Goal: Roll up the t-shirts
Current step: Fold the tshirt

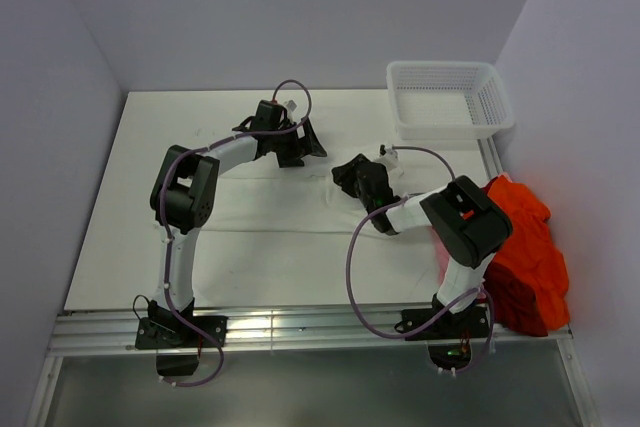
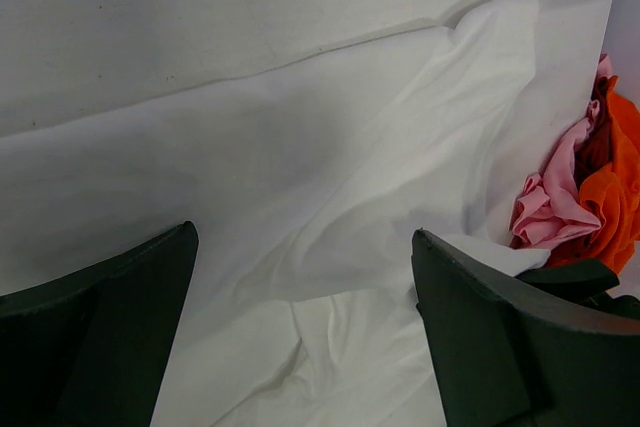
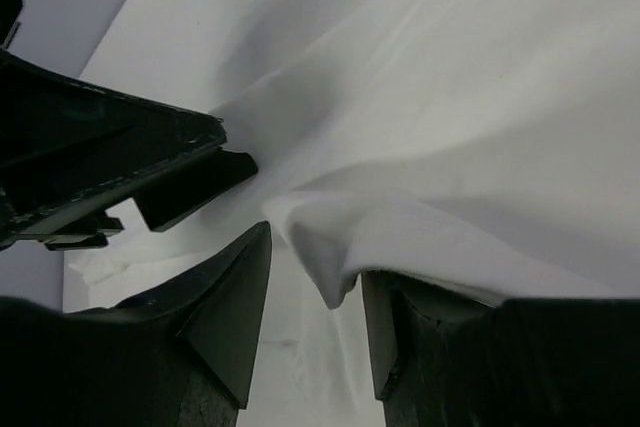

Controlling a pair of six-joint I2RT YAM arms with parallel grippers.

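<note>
Far centre: left gripper (image 1: 303,143), jaws wide apart, poised over white t-shirt (image 1: 290,219) spread flat across middle of table (image 1: 125,202). Just right of that: right gripper (image 1: 352,180), jaws narrow but parted, raised fold of same shirt draped on one finger and dipping into the gap. Far right: mesh basket (image 1: 440,130); near right, over table edge: heap of orange-red t-shirts (image 1: 525,247).

Bright, even light; soft shadows; wrist views slightly blurred.
</note>
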